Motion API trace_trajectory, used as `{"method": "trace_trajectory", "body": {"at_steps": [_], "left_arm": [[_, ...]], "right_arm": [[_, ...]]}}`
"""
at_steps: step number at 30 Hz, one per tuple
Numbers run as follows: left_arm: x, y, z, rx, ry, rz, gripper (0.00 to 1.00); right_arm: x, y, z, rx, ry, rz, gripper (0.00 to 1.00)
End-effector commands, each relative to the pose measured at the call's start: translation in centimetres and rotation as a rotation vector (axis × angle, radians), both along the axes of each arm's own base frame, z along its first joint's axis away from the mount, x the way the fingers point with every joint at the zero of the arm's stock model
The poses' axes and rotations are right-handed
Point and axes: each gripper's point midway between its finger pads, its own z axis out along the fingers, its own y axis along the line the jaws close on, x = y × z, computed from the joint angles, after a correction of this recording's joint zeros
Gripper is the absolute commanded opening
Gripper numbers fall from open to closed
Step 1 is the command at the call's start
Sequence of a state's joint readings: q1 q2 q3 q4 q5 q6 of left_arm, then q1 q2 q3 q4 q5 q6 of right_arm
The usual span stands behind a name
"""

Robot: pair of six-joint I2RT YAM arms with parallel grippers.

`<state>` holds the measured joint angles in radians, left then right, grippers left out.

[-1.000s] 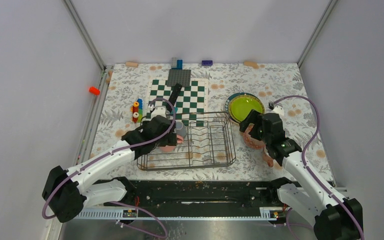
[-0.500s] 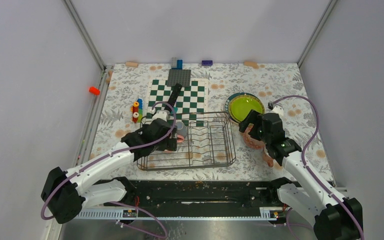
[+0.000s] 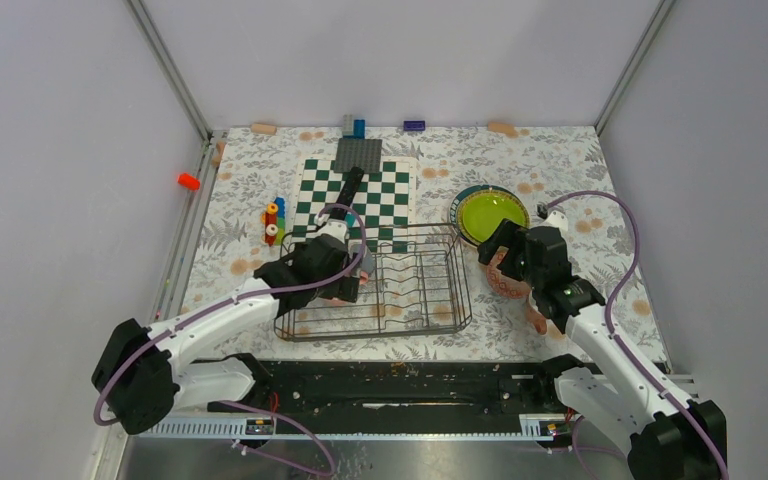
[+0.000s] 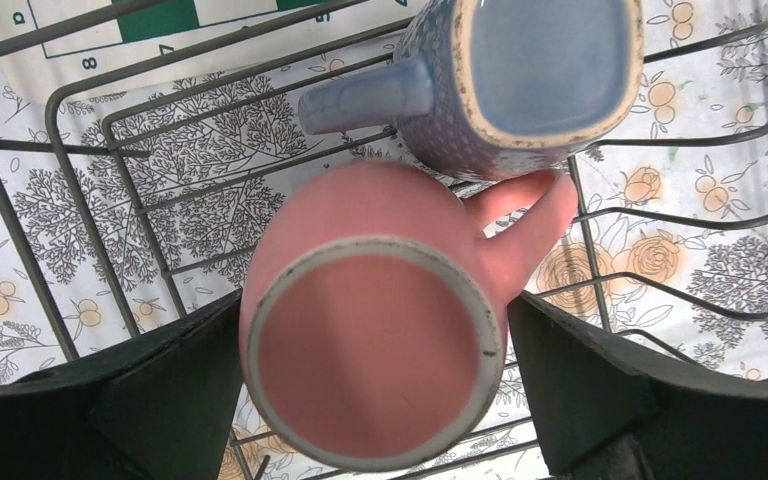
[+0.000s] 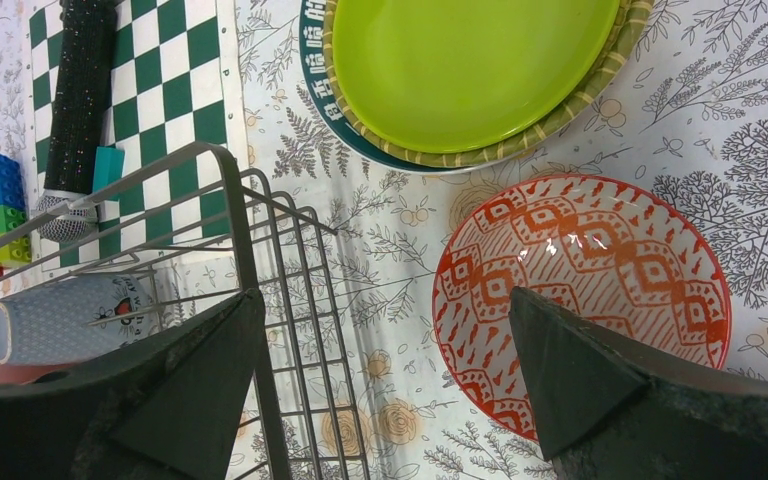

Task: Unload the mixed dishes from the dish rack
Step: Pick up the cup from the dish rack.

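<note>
Currently the pink mug [image 4: 360, 300] is being picked up. It sits in the dish rack [image 3: 380, 330], just beside the blue cup [image 4: 550, 60], between the spread jaws of the left gripper [image 4: 375, 335]. Next, close squarely and lift it clear of the wires. Only the right wrist view plainly shows the red bowl [image 5: 580, 290] on the counter [image 5: 760, 200], below the right gripper [image 5: 382, 300], jaws also spread.

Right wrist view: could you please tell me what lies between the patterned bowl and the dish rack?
Only bare floral tablecloth separates the patterned bowl from the dish rack, as the right wrist view shows.
</note>
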<state>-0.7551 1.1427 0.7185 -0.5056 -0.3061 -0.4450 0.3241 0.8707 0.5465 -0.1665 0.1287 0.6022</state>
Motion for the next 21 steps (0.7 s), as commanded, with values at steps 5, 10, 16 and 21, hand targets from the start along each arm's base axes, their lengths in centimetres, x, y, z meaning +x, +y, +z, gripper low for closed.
{"method": "trace_trajectory", "body": {"at_steps": [5, 10, 16, 21], "left_arm": [[1.93, -1.97, 1.86, -0.043, -0.063, -0.056, 0.99], [1.82, -2.09, 1.5, -0.042, -0.051, -0.062, 0.92], [1.66, -2.15, 1.43, -0.043, -0.042, -0.067, 0.73], [1.28, -1.9, 2.13, -0.061, -0.041, -0.052, 0.51]], "right_arm": [[0.87, 0.24, 2.59, 0.02, -0.079, 0.008, 0.98], [0.91, 0.24, 2.55, 0.019, -0.078, 0.008, 0.98], [0.79, 0.26, 2.65, 0.022, -0.082, 0.01, 0.98], [0.79, 0.18, 2.64, 0.021, -0.084, 0.006, 0.98]]}}
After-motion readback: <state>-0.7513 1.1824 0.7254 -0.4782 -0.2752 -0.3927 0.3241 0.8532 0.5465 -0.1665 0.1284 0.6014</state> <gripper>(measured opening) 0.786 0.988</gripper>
